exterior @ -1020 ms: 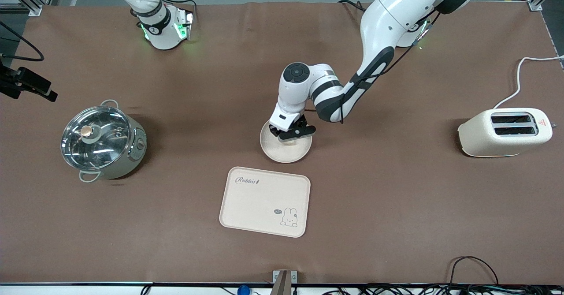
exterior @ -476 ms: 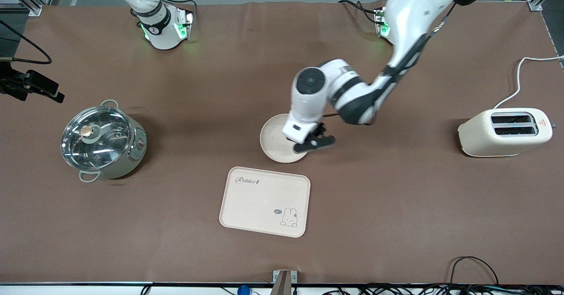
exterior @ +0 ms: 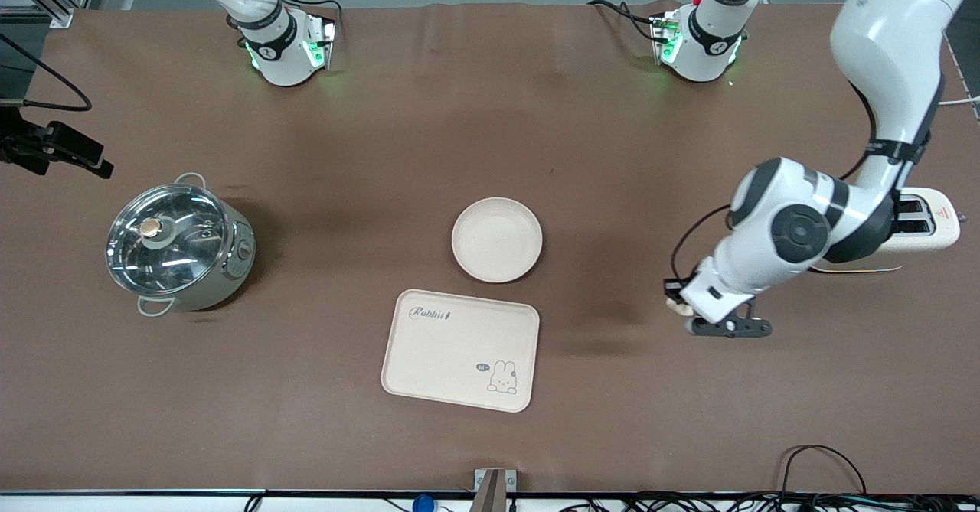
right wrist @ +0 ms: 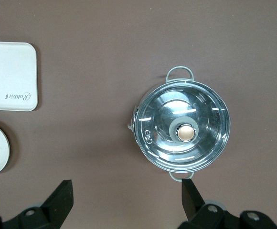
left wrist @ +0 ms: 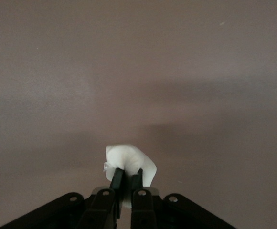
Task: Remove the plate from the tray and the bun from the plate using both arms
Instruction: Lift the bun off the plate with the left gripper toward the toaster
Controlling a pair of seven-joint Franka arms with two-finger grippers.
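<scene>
Left gripper point(exterior: 684, 314): over bare table toward the left arm's end, between the plate and the toaster point(exterior: 922, 225) — its 2 fingers point(left wrist: 115, 183) are pinched together on the bun.
Bun point(left wrist: 129, 164): a pale lump clamped at the fingertips, held up above the brown table point(exterior: 612, 152); only a sliver of it shows in the front view point(exterior: 675, 307).
Plate point(exterior: 497, 239): sits on the table with nothing in it, just beside the tray and farther from the front camera than it, apart from its edge.
Tray point(exterior: 460, 350): flat on the table, nothing on it, "Rabbit" lettering and the rabbit drawing showing.
Right gripper point(right wrist: 126, 202): waits high over the table near the lidded pot point(exterior: 178, 245), fingers spread wide — holding nothing.
Pot: stands toward the right arm's end, glass lid on.
</scene>
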